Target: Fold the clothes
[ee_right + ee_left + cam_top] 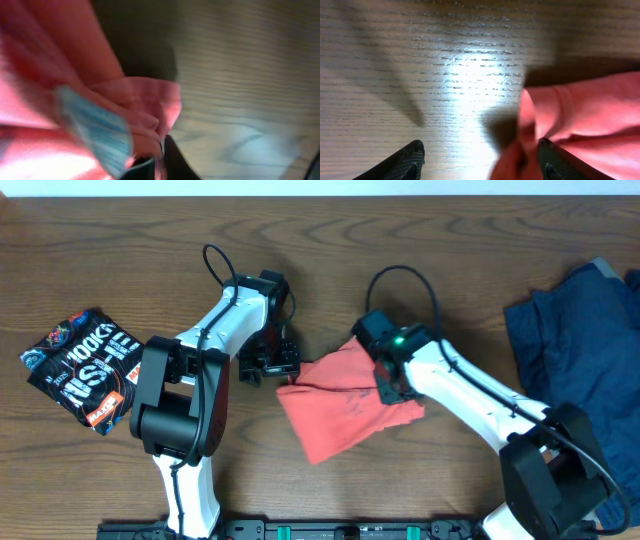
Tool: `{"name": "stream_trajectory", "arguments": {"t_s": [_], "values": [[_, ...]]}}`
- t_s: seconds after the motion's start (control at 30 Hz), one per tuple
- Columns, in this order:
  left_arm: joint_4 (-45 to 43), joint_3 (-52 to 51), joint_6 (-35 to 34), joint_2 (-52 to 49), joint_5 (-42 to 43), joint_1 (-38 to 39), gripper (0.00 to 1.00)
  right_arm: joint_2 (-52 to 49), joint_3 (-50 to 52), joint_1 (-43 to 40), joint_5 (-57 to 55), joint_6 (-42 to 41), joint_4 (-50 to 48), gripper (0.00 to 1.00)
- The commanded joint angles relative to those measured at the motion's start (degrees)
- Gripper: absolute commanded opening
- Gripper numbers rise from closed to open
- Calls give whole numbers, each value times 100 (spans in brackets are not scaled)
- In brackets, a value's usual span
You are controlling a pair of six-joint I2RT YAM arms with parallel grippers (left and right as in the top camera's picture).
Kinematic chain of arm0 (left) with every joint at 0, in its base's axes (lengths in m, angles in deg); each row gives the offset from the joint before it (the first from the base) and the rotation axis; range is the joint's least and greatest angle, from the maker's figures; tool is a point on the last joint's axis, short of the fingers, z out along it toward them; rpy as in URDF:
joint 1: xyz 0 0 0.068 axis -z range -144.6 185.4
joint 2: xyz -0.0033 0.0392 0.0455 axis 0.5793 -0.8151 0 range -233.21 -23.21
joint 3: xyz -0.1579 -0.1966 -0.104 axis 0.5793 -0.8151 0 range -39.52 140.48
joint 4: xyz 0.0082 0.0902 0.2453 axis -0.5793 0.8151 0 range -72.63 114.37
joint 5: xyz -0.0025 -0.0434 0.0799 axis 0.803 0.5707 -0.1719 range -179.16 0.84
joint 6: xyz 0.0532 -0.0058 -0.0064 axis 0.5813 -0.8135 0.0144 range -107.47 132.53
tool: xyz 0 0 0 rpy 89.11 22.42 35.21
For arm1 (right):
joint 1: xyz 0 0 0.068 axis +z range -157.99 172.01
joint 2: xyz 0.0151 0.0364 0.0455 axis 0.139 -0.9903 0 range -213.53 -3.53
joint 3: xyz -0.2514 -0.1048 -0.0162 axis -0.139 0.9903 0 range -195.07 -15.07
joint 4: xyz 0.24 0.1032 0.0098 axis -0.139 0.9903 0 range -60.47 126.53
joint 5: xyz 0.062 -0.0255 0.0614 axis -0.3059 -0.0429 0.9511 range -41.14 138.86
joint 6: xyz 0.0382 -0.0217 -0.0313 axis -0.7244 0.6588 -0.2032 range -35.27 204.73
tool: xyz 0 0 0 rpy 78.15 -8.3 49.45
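Overhead view of a brown wooden desk with two white-and-black robot arms reaching in from the 6 o'clock edge. A coral-red T-shirt lies crumpled near the middle of the desk, bunched into a rough slanted rectangle, with faint dark marks on its top surface.

The left claw sits at the shirt's 10 o'clock corner. In the left wrist view the left claw stands wide. One dark fingertip rests over bare wood. The other lies against a gathered fold of the coral-red T-shirt, and that fold sits inside the gap without being squeezed.

The right claw is on the shirt's 3 o'clock edge. In the blurred right wrist view the right claw is narrow, with a bunch of the coral-red T-shirt pinched between its dark fingers. A pale blue patch shows on the cloth just beside the grip; what it is cannot be told.

A black printed bag with white and orange lettering lies at 9 o'clock, well apart from the shirt. A heap of dark navy garments lies at 3 o'clock, running off the desk's edge of view.
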Motion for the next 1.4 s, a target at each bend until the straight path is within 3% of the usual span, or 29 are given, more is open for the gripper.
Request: {"name": "stream_trajectory", "arguments": {"t_s": [0.0, 0.13, 0.3, 0.53, 0.8, 0.93, 1.07, 1.37], "values": [[111, -28, 50, -39, -2, 9, 73, -22, 37, -157, -313, -197, 35, 14], [376, -28, -59, -39, 212, 9, 73, -28, 229, -240, -321, -24, -133, 39], [542, -28, -55, -9, 811, 31, 73, -37, 595, -466, -337, 492, -1266, 41], [531, -28, -52, 160, 807, 87, 73, -59, 560, -1193, 42, 1408, -2544, 42], [-155, 61, -52, 697, 699, -131, 73, 404, -356, -1488, 935, 1093, -804, 46], [-1069, 72, 236, 1047, 704, -133, 74, 872, -463, -1405, 2275, 1064, 4, 47], [-1851, 66, 914, 1027, 730, 37, 86, 905, -431, -1263, 2756, 1014, 608, 42], [-2057, 59, 1130, 603, 872, 402, 87, 879, 629, -870, 2758, 874, 251, 40]]}}
